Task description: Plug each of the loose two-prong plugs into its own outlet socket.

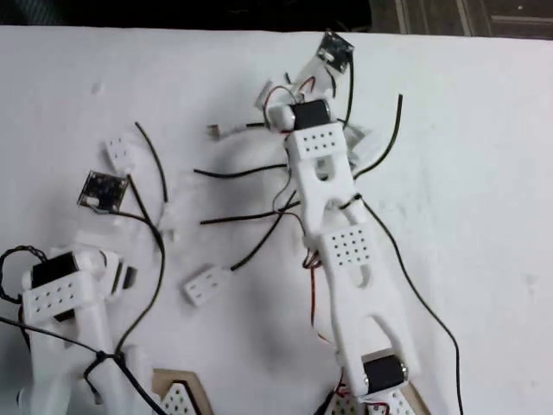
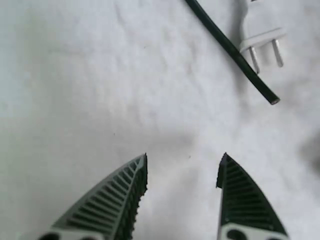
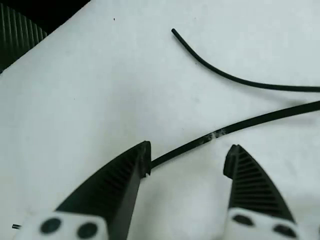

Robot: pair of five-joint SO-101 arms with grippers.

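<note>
Left claw (image 2: pixel 184 159) spread over the tabletop (image 2: pixel 75 75) near a two-prong plug (image 2: pixel 262 37); right claw (image 3: pixel 190 149) spread above a black cord (image 3: pixel 250 122).

1. Left arm (image 1: pixel 62 294) is folded low at the near left; left gripper (image 2: pixel 185 157) points down, jaws apart.
2. Right arm (image 1: pixel 341 225) stretches from the near right toward the far middle; right gripper (image 3: pixel 190 147) gapes wide.

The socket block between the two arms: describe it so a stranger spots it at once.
On the white table, look between the arm stretched up the middle and the arm at the near left corner. A white socket block lies tilted there, a black cord leaving its far end. The other block lies farther back, left.
</note>
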